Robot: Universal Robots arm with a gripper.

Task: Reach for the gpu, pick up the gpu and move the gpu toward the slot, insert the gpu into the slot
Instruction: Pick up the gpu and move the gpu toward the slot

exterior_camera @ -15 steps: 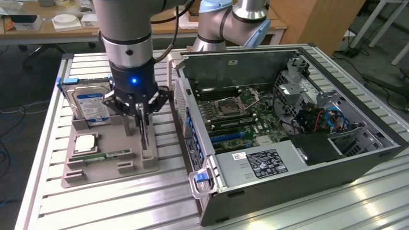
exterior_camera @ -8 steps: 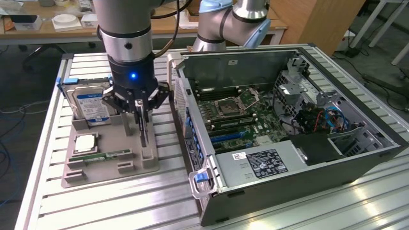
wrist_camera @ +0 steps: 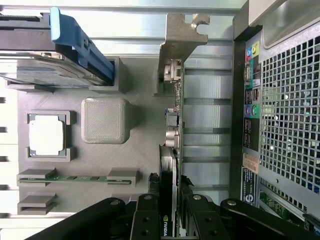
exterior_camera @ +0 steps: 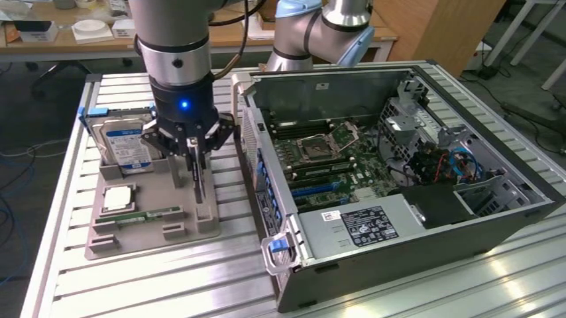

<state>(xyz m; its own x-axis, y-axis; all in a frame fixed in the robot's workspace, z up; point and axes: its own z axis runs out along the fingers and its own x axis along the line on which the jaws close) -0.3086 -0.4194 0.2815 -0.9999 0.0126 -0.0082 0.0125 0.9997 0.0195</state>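
Claw (exterior_camera: pixel 191 154) position: above the grey tray (exterior_camera: pixel 150 232), pointing straight down. Its fingers (exterior_camera: pixel 179 147) are closed on the gpu (exterior_camera: pixel 199 182), one against each face of the card, near the card's upper edge. In the wrist view the claw (wrist_camera: pixel 168 189) straddles the gpu (wrist_camera: pixel 175 125), with black fingers (wrist_camera: pixel 146 215) pressed to both sides.

Gpu position: on edge and upright, at the side of the tray (wrist_camera: pixel 145 100) nearest the case (exterior_camera: pixel 495 218). Its lower edge is level with the tray surface; whether it is seated there or just clear cannot be determined. The metal bracket (wrist_camera: pixel 178 42) is at the end of the card far from the claw.

Tray contents: a hard drive (exterior_camera: pixel 124 142) with a blue label stands upright at the far end. A cpu (exterior_camera: pixel 119 197) lies flat in its own recess. A memory stick (exterior_camera: pixel 146 215) stands on edge just beside the cpu.

Case: it lies on the desk (exterior_camera: pixel 177 285) to the exterior view's right of the tray, side panel off, motherboard (exterior_camera: pixel 345 159) exposed. The gpu is outside the case, near its rear panel (wrist_camera: pixel 285 100).
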